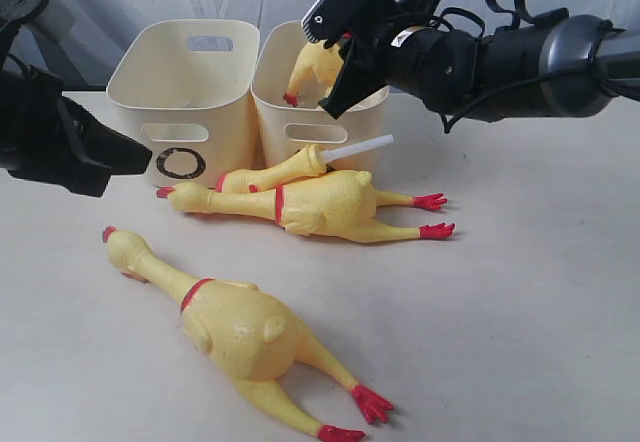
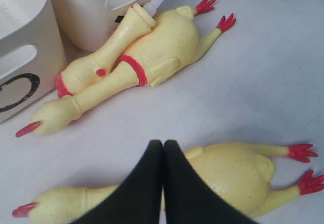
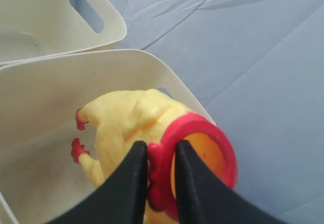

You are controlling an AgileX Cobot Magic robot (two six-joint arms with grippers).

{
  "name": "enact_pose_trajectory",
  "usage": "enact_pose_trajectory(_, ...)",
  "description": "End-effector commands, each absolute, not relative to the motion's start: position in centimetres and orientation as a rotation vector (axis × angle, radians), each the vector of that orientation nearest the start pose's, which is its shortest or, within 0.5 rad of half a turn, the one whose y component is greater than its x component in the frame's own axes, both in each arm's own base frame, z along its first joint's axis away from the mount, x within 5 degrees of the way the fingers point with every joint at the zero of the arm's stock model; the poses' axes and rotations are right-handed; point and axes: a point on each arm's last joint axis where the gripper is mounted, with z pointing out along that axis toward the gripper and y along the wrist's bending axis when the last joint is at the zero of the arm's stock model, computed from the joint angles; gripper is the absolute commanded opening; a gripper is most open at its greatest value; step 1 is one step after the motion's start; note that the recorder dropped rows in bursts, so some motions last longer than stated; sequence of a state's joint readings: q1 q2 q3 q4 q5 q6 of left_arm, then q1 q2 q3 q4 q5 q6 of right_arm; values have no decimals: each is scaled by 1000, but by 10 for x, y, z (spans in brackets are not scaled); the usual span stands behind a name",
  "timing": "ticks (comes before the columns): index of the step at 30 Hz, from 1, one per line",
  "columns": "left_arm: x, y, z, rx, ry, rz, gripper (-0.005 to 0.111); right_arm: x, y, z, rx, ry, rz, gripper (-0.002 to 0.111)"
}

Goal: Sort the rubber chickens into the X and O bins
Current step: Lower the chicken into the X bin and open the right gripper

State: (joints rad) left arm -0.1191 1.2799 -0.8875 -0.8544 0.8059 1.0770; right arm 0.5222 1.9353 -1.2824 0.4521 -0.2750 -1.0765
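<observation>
My right gripper (image 3: 161,150) is shut on the red rim (image 3: 225,148) of a headless rubber chicken (image 3: 126,117). The chicken hangs feet-down into the right-hand cream bin (image 1: 320,127), whose mark is hidden. To its left stands the O bin (image 1: 180,112). Three more chickens lie on the table: a big one at the front (image 1: 240,332), one in front of the bins (image 1: 320,204), and a smaller one (image 1: 275,172) resting on it against the bins. My left gripper (image 2: 163,144) is shut and holds nothing, hovering above the front chicken (image 2: 233,173) at the exterior view's left.
A white tube (image 1: 358,148) sticks out of the smaller chicken toward the right bin. Both bins stand side by side at the back of the pale table (image 1: 540,292). A draped grey cloth backs the scene.
</observation>
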Motion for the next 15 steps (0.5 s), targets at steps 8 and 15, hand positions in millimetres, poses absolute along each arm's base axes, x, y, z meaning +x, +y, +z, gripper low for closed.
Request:
enact_pose_trajectory(8, 242, -80, 292, 849, 2199, -569, 0, 392, 215, 228, -1023, 1617, -197, 48)
enact_pose_trajectory(15, 242, -80, 292, 849, 2199, -569, 0, 392, 214, 230, -1013, 1613, -198, 55)
